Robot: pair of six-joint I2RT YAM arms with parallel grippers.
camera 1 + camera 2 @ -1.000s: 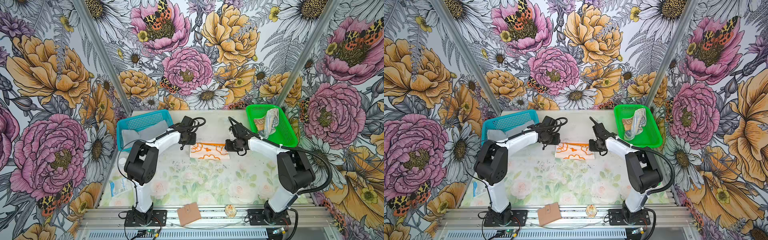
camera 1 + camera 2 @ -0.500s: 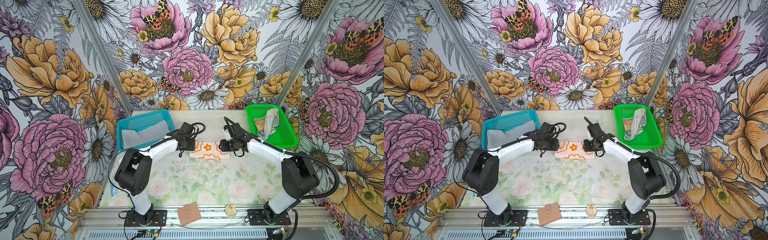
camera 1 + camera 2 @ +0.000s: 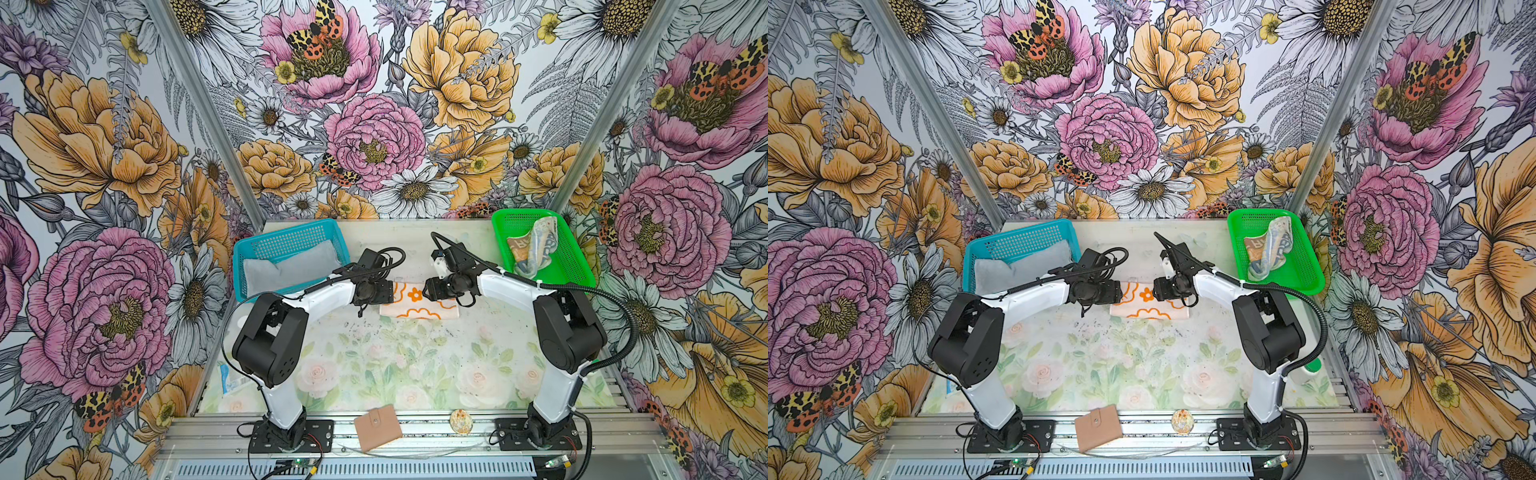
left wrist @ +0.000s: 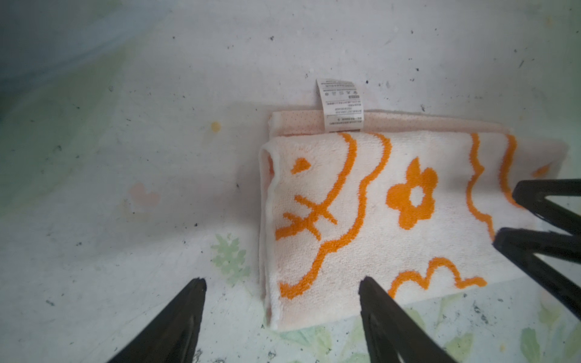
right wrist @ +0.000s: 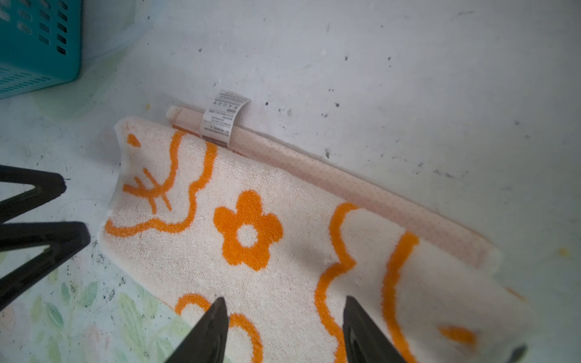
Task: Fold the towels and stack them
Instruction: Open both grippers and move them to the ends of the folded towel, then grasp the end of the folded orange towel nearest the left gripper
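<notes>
The orange-and-cream flower towel (image 3: 417, 306) (image 3: 1148, 306) lies folded flat at the table's middle back, its white label (image 4: 341, 105) at the far edge. My left gripper (image 3: 390, 291) (image 4: 283, 280) hangs open over the towel's left end, one finger beyond the fold, holding nothing. My right gripper (image 3: 426, 289) (image 5: 285, 299) is open just above the towel's right part (image 5: 283, 251), also empty. A grey towel (image 3: 291, 268) lies in the blue basket. A crumpled lettered towel (image 3: 534, 249) lies in the green basket.
The blue basket (image 3: 286, 230) stands at the back left and the green basket (image 3: 577, 270) at the back right. A tan wallet (image 3: 377, 427) and a small round object (image 3: 461, 420) rest on the front rail. A blue-white packet (image 3: 226, 376) lies at the left edge.
Both grippers have opened and let go of the towel's edge. They have moved closer together over the towel, which now lies folded flat.
</notes>
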